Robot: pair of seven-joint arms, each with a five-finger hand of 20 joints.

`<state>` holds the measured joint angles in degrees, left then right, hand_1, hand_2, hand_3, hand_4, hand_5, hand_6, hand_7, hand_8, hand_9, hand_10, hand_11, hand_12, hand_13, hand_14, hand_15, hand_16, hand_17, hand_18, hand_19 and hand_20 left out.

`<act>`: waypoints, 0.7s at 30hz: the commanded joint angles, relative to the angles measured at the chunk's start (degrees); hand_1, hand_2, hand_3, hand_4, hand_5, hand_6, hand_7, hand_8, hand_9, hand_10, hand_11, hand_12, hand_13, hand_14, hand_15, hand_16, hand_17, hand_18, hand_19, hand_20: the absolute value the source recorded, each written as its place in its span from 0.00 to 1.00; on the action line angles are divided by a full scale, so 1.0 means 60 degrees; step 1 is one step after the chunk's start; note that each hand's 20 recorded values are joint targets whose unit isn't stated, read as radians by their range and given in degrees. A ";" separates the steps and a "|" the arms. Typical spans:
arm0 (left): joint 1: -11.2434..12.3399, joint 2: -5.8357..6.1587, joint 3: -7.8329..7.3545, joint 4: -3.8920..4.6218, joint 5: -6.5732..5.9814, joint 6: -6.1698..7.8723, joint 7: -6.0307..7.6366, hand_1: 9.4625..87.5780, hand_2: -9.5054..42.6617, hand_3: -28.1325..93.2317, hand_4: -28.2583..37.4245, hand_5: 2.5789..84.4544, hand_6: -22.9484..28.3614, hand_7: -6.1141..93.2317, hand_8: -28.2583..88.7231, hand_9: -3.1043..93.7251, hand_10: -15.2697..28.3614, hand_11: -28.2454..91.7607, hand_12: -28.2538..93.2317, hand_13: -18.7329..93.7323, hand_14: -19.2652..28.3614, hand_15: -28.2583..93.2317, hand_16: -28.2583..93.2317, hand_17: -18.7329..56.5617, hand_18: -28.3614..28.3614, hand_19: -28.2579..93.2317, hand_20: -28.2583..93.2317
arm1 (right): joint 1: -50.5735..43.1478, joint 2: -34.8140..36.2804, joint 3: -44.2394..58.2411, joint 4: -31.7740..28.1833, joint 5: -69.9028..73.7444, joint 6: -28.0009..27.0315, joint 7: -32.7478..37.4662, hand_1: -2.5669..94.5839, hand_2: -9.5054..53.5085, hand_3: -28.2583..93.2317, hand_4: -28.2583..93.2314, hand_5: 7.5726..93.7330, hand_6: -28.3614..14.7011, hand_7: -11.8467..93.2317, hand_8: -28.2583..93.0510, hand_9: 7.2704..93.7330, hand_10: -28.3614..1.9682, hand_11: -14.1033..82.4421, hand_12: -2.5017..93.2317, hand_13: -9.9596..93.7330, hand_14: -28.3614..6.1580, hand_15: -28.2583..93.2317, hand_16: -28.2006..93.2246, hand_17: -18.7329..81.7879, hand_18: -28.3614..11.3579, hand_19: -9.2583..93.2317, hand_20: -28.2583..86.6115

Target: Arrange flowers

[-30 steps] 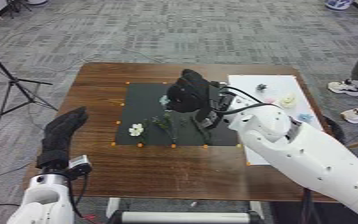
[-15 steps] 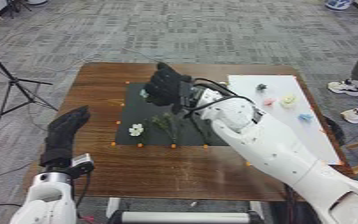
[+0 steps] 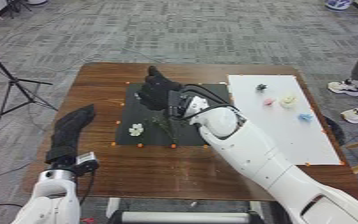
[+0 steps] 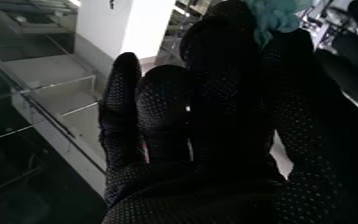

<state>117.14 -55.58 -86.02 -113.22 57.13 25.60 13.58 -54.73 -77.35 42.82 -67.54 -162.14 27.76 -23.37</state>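
Note:
My right hand [image 3: 159, 91] is over the dark mat [image 3: 131, 112], pinching a pale blue flower [image 3: 139, 95] on its left side. In the right wrist view, that flower's ruffled petals [image 4: 278, 17] are at the fingertips of the right hand [image 4: 220, 120]. A white flower [image 3: 136, 130] lies on the mat's near left part, and beside it lies a green stem [image 3: 167, 128]. My left hand [image 3: 71, 131] is held over the table's left side with its fingers partly bent.
On the white board [image 3: 286, 145] to the right are a dark green piece [image 3: 261, 87], a pink flower [image 3: 269, 101], a pale yellow flower [image 3: 287, 101] and a blue flower [image 3: 305, 117]. Small orange marks line the mat and board. The brown table [image 3: 158, 175] surrounds both.
My right hand has moved left across the dark mat with the pale blue flower, uncovering more of the white board. The left hand has shifted only slightly.

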 commanded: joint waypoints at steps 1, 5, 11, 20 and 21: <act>-0.0327 0.0034 0.0164 0.0029 0.0094 0.0036 -0.0151 0.19 0.23 0.82 0.04 0.53 0.55 0.21 0.17 0.48 0.65 0.40 0.31 0.46 0.71 0.34 0.23 0.31 0.66 0.27 0.35 | -0.0053 -0.0194 0.0375 -0.0420 -0.0489 -0.2079 -0.0455 0.58 0.12 0.72 0.00 0.78 0.80 0.46 0.20 0.82 0.66 0.61 0.37 0.67 0.47 0.84 0.60 0.46 0.22 0.73 0.69; -0.0321 0.0040 0.0161 0.0029 0.0073 0.0042 -0.0097 0.19 0.23 0.82 0.04 0.53 0.55 0.22 0.17 0.49 0.65 0.40 0.31 0.46 0.71 0.34 0.23 0.31 0.66 0.27 0.35 | -0.0012 -0.0377 0.0561 -0.0587 -0.0971 -0.3217 -0.0493 0.57 0.12 0.72 0.00 0.78 0.81 0.46 0.20 0.81 0.65 0.61 0.37 0.67 0.47 0.84 0.59 0.45 0.22 0.73 0.69; -0.0232 0.0035 0.0093 0.0010 0.0035 0.0018 -0.0045 0.19 0.23 0.82 0.04 0.53 0.55 0.22 0.17 0.49 0.65 0.40 0.31 0.46 0.71 0.34 0.23 0.31 0.66 0.27 0.35 | -0.0009 -0.0518 0.0587 -0.0561 -0.1002 -0.3516 -0.0272 0.57 0.12 0.72 0.00 0.78 0.80 0.46 0.20 0.81 0.65 0.61 0.37 0.67 0.47 0.84 0.59 0.45 0.22 0.73 0.69; -0.0136 0.0014 0.0017 -0.0011 -0.0028 0.0004 0.0107 0.19 0.23 0.82 0.04 0.53 0.55 0.22 0.17 0.49 0.65 0.40 0.31 0.46 0.71 0.34 0.23 0.31 0.66 0.27 0.35 | -0.0067 -0.1038 0.1022 -0.0240 -0.1861 -0.3750 -0.0641 0.57 0.12 0.72 0.00 0.78 0.80 0.46 0.20 0.81 0.65 0.62 0.37 0.67 0.47 0.84 0.59 0.45 0.22 0.73 0.69; -0.0118 0.0017 -0.0005 -0.0016 -0.0025 0.0007 0.0121 0.19 0.23 0.82 0.04 0.53 0.55 0.22 0.17 0.49 0.65 0.40 0.31 0.46 0.71 0.34 0.23 0.31 0.66 0.27 0.35 | -0.0093 -0.1099 0.1088 -0.0217 -0.1982 -0.3855 -0.0704 0.57 0.12 0.72 0.00 0.78 0.80 0.46 0.20 0.81 0.65 0.62 0.37 0.67 0.47 0.84 0.59 0.45 0.22 0.73 0.69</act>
<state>115.63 -55.37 -85.58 -113.01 57.26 25.55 13.41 -55.60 -80.75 46.94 -69.84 -167.58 6.21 -25.32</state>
